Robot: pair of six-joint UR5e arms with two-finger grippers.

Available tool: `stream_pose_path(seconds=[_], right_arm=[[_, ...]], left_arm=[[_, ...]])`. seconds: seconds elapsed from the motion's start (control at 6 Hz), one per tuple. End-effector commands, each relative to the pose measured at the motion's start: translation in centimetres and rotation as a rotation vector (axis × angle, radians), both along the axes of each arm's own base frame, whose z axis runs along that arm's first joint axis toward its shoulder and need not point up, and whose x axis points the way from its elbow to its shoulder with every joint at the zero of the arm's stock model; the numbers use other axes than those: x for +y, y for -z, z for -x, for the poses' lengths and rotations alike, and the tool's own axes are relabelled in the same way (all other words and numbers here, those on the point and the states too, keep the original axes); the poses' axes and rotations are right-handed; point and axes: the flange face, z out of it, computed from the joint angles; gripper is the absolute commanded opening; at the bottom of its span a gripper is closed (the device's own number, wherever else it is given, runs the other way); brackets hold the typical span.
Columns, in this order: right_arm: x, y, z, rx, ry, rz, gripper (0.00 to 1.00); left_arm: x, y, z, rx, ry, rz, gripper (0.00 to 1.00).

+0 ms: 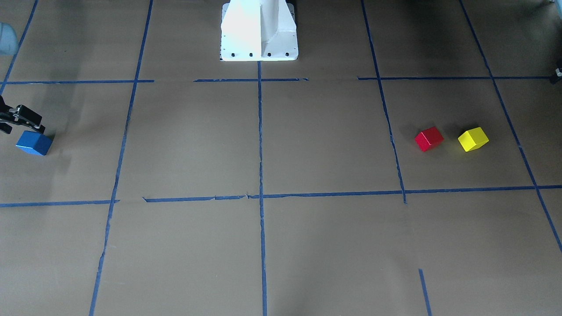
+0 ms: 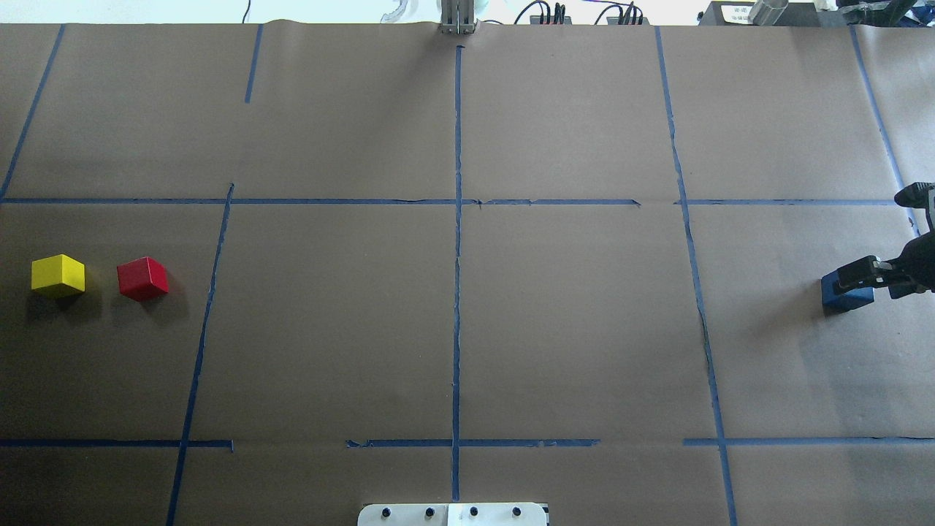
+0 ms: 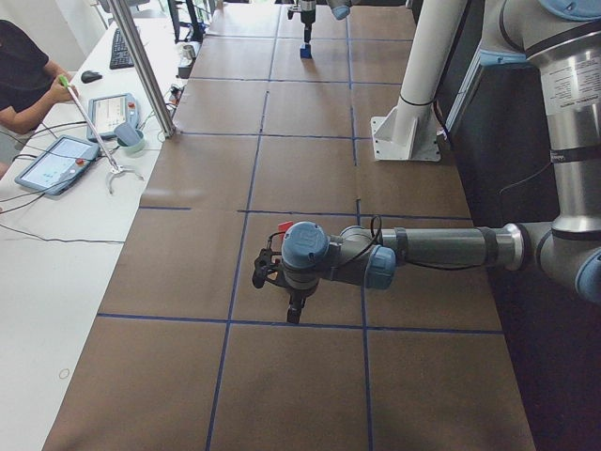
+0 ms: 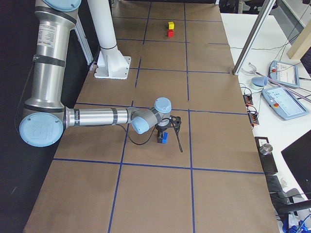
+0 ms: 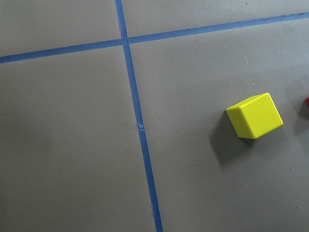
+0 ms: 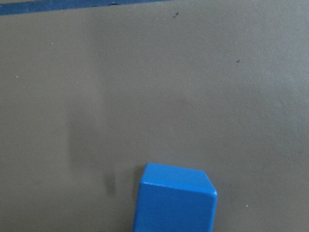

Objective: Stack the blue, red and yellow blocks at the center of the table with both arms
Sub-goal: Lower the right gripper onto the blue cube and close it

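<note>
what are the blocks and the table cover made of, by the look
Blue block, red block, yellow block: probably painted wood or hard plastic; even colour, crisp edges, slight sheen. Table cover: looks like matte brown paper, faintly wrinkled. Blue lines: likely tape, with torn, uneven ends.

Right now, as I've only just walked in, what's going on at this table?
The right gripper is down at the blue block, far out on the robot's right side of the table. It has not gripped the block. The red block and yellow block sit side by side, not touching, on the robot's left side. The left gripper hangs over that area, with the yellow block in its wrist view. No block has reached the centre, so stacking has not begun.
</note>
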Motion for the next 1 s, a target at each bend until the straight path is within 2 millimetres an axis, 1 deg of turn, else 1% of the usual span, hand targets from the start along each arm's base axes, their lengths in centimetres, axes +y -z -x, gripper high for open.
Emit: stream_pose_path(seconds=[0.0,0.17,0.33,0.5,0.67,0.83], right_arm=[[-0.3,-1.5,1.0,0.039,0.006,0.005,1.00],[-0.5,-1.7,1.4,0.041,0.007,0.010,0.86],[-0.5,-1.8,1.6,0.044,-0.020,0.036,0.10],[-0.5,-1.0,1.6,0.035,-0.018,0.024,0.00],[-1.3,5.3,2.4,-0.024,-0.018,-0.061,0.00],[-2.2,13.2,5.3,-0.093,0.007,-0.113,0.00]], left_arm=[[0.0,0.3,0.0,0.001,0.003,-0.002,1.00],[0.0,0.3,0.1,0.001,0.004,-0.002,1.00],[0.0,0.4,0.1,0.001,0.004,-0.004,1.00],[0.0,0.3,0.0,0.001,0.003,-0.002,1.00],[0.0,0.4,0.0,0.002,0.004,-0.004,1.00],[0.0,0.4,0.0,0.002,0.005,-0.003,1.00]])
